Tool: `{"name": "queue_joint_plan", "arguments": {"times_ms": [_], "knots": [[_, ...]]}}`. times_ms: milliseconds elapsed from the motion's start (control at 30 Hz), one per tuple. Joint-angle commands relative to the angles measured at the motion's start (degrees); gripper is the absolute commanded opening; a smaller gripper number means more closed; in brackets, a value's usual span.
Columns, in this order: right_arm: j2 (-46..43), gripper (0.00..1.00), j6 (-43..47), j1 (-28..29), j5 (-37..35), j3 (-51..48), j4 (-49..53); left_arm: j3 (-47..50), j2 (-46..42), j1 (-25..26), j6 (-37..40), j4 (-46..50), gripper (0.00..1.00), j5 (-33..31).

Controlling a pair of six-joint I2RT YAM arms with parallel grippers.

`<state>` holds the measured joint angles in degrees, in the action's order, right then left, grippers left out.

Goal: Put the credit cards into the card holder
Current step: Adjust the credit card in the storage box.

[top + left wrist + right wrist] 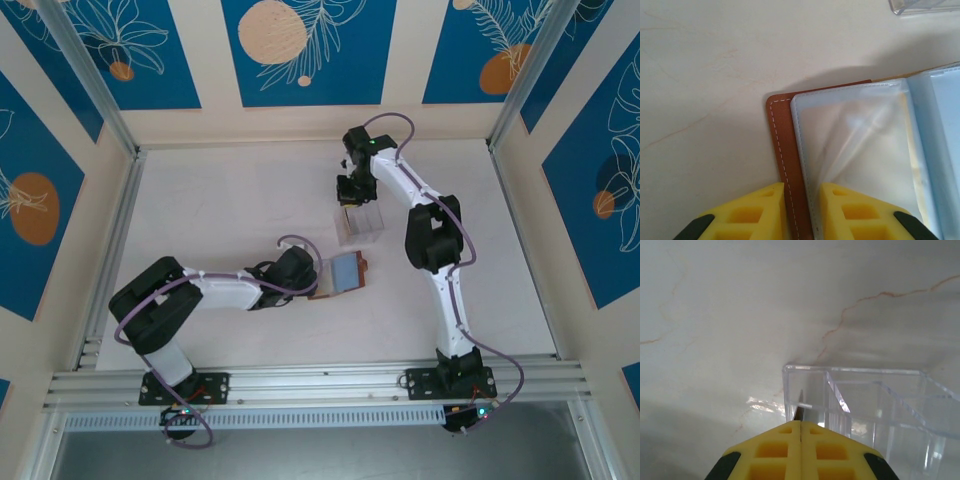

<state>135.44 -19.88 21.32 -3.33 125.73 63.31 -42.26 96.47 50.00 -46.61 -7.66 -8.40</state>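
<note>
Down on the worktop (220, 190), left tool (802, 186) parted, yellow fingers (760, 205) straddling the brown edge of the card holder (782, 150), lying open near the middle, clear sleeves up. Just behind it at the clear plastic box (865, 400), right tool (800, 422) clamped tight on a thin credit card (799, 412), edge-on at the box's end compartment.

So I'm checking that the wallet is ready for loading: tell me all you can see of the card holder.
The card holder lies open on the pale table. It has a reddish-brown leather-look cover with pale stitching and a rounded corner, and holds glossy, clear, blue-tinted plastic sleeves. The left pincer straddles its stitched border, with one yellow finger on each side. Whether it clamps the border is unclear.
</note>
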Motion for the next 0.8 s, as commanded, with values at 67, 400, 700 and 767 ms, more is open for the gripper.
{"name": "queue_joint_plan", "arguments": {"times_ms": [67, 400, 700, 767], "knots": [[-4.2, 0.00, 0.8, -0.6, -1.4, -2.9, 0.6, 1.8, 4.3, 0.4, -0.4, 6.6, 0.22, 3.2], [-5.5, 0.00, 0.4, -0.2, -1.8, -6.2, -0.8, 1.9, 4.3, 0.4, -0.5, 6.7, 0.22, 3.1], [-11.8, 0.00, -0.3, -0.6, -3.6, -10.4, -3.0, 1.6, 4.6, 0.4, -0.5, 6.7, 0.22, 3.4], [-13.0, 0.00, -0.4, -0.8, -3.7, -11.0, -3.2, 1.6, 4.5, 0.4, -0.4, 6.8, 0.22, 3.3]]}}
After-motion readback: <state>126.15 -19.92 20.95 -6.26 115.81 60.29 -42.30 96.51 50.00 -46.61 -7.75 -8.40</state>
